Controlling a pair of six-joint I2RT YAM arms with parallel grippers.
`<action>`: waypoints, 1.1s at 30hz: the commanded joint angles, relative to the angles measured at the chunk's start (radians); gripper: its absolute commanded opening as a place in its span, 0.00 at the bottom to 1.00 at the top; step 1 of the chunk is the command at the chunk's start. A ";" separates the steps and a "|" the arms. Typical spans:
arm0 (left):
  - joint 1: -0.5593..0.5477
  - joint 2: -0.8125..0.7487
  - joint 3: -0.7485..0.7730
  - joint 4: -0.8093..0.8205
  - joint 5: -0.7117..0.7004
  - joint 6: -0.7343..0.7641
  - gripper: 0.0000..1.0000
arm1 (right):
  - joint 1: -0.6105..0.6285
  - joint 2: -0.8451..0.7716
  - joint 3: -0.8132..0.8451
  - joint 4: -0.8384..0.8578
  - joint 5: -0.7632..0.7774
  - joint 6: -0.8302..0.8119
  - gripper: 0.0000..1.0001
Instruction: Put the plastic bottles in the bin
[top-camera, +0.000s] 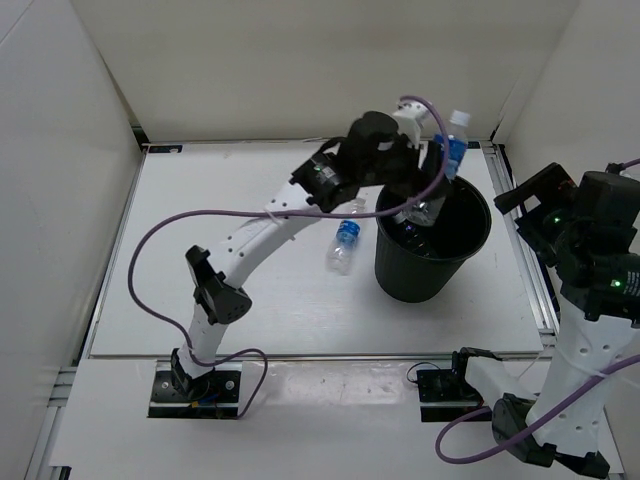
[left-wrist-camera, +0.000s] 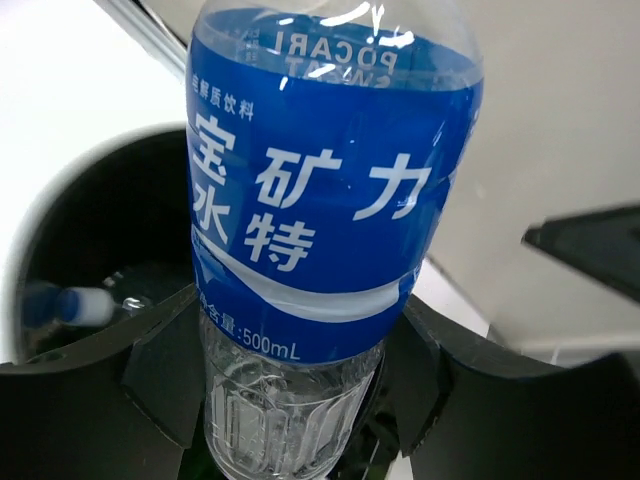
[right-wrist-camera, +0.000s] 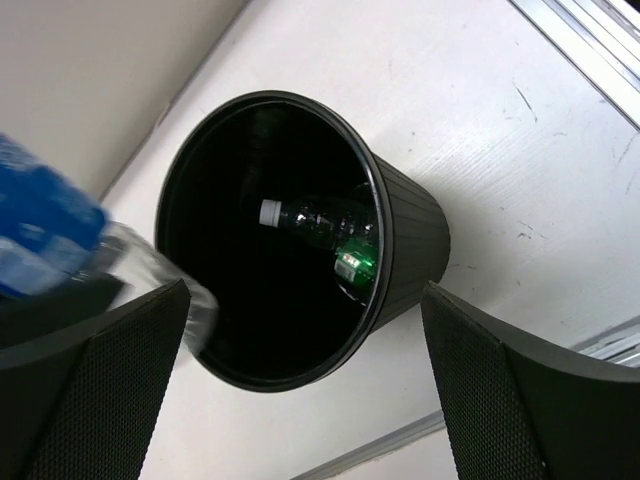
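My left gripper (top-camera: 432, 165) is opening around a clear bottle with a blue label and white cap (top-camera: 453, 143), tilted over the far rim of the black bin (top-camera: 425, 282). In the left wrist view the bottle (left-wrist-camera: 320, 200) fills the frame between the fingers (left-wrist-camera: 160, 370), with the bin (left-wrist-camera: 110, 215) below it. A second blue-label bottle (top-camera: 344, 243) lies on the table left of the bin. Inside the bin (right-wrist-camera: 415, 230) lie a plain clear bottle (right-wrist-camera: 320, 215) and a green one (right-wrist-camera: 357, 262). My right gripper (right-wrist-camera: 300, 335) is open and empty, right of the bin (top-camera: 560, 215).
White walls enclose the table on the left, back and right. A metal rail (top-camera: 530, 270) runs along the table's right edge beside the bin. The left arm's purple cable (top-camera: 200, 215) loops over the table's left half.
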 joint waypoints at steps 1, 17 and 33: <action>-0.051 -0.013 0.049 0.010 -0.035 0.066 0.78 | 0.001 0.006 -0.021 0.031 0.026 0.007 1.00; 0.280 -0.421 -0.439 0.019 -0.324 0.057 1.00 | 0.001 0.007 -0.044 0.049 0.015 -0.031 1.00; 0.339 -0.151 -0.743 0.205 0.053 0.051 1.00 | 0.001 -0.020 -0.262 0.071 -0.267 -0.019 1.00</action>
